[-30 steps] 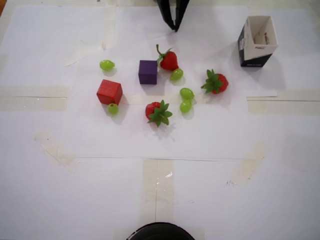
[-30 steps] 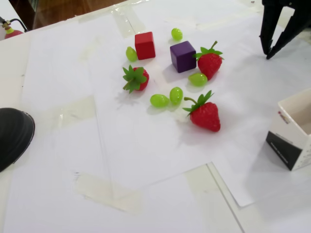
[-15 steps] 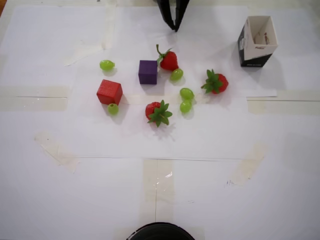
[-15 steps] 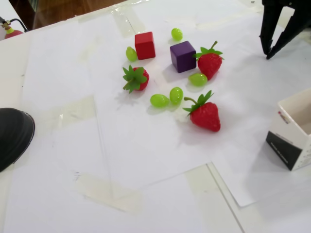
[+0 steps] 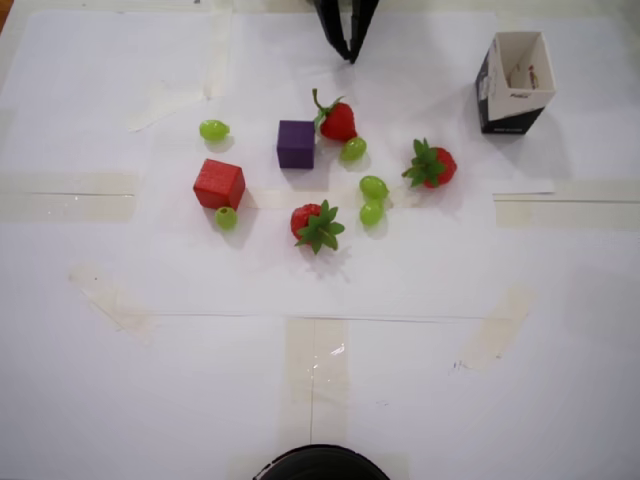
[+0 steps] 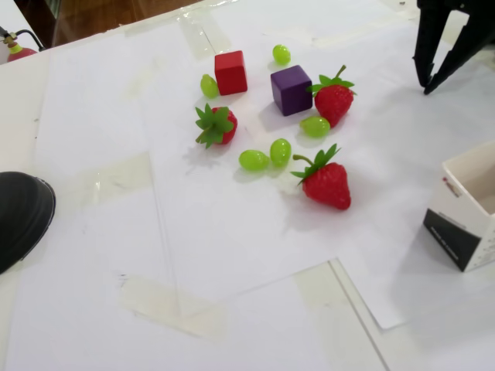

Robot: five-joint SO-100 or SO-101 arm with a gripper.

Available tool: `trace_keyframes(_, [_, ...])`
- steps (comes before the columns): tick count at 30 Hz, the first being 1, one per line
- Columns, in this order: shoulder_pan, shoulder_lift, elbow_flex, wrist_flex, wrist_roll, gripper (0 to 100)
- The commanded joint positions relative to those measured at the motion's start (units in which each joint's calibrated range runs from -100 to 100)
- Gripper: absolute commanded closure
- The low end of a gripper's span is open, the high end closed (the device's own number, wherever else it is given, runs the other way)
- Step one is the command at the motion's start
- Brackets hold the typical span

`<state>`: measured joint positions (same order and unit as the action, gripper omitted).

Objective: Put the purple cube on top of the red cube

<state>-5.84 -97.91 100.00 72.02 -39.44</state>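
Near the middle of the paper-covered table, the purple cube is seen resting flat, free of any grip. It serves as the landmark for what follows, with directions taken from the overhead view. Up and slightly right of it, well apart at the top edge, the hand is poised above the paper with its two dark fingers drawn to a narrow gap at the tips; nothing is held between them. In the fixed view the hand is seen with its fingers splayed further up and converging toward the tips. Down and to the left of the purple cube, near but not touching, the red cube is placed, with a green grape just below it. Just right of the purple cube a strawberry lies nearly touching its upper corner. Below the purple cube another strawberry is found. Far right of it, a small open carton stands upright.
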Motion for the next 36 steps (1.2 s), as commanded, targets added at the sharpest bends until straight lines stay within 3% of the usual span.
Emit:
trace_keyframes(1, [-0.11, 0.32, 0.0, 0.29, -0.05, 100])
trace_keyframes(26, [-0.11, 0.32, 0.0, 0.29, -0.05, 100])
trace_keyframes(36, [0.03, 0.32, 0.0, 0.53, 2.74, 100])
